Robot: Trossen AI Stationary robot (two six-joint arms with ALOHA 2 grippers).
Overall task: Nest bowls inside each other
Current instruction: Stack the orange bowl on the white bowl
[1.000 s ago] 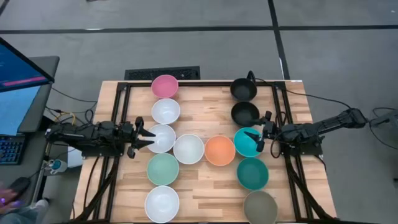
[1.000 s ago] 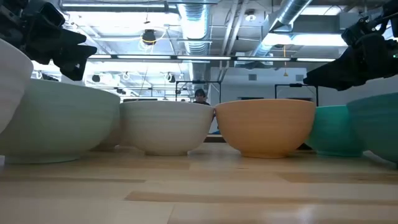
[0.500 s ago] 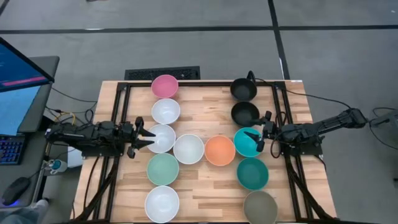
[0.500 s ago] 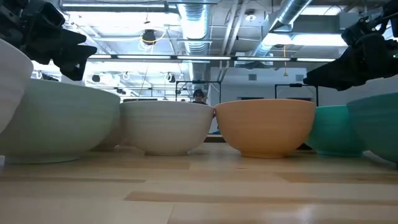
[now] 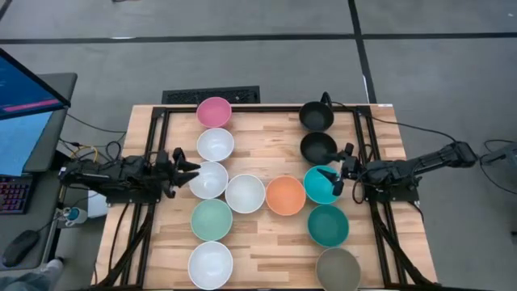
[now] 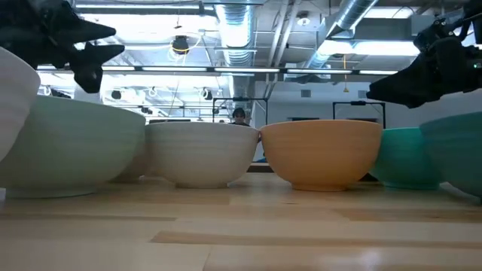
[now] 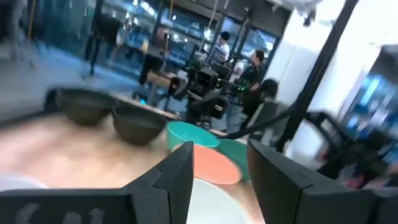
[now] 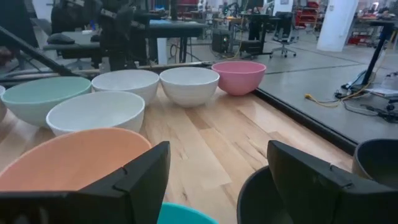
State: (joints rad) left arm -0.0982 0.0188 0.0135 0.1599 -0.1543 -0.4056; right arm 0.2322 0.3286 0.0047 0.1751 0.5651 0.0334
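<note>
Several bowls stand on the wooden table: pink [image 5: 214, 111], three white [image 5: 215, 145] [image 5: 212, 181] [image 5: 245, 193], orange [image 5: 285, 195], pale green [image 5: 212, 219], another white [image 5: 210, 264], two black [image 5: 317, 116] [image 5: 318, 147], two teal [image 5: 321, 187] [image 5: 328, 225] and grey-olive [image 5: 338, 268]. My left gripper [image 5: 191, 170] is open and empty, just above the left rim of the third white bowl. My right gripper [image 5: 330, 179] is open and empty above the upper teal bowl, and also shows in the right wrist view [image 8: 217, 152].
The bowls stand close together in a left column, a middle row and a right column. Bare wood [image 5: 271, 141] lies between the columns at the far side and again at the near side [image 5: 271, 250]. A monitor [image 5: 24, 105] stands left of the table.
My left gripper has risen a little and moved slightly toward the table's far edge, still at the left rim of the third white bowl. Its fingers have tipped upward and stay open. The bowls have not moved.
</note>
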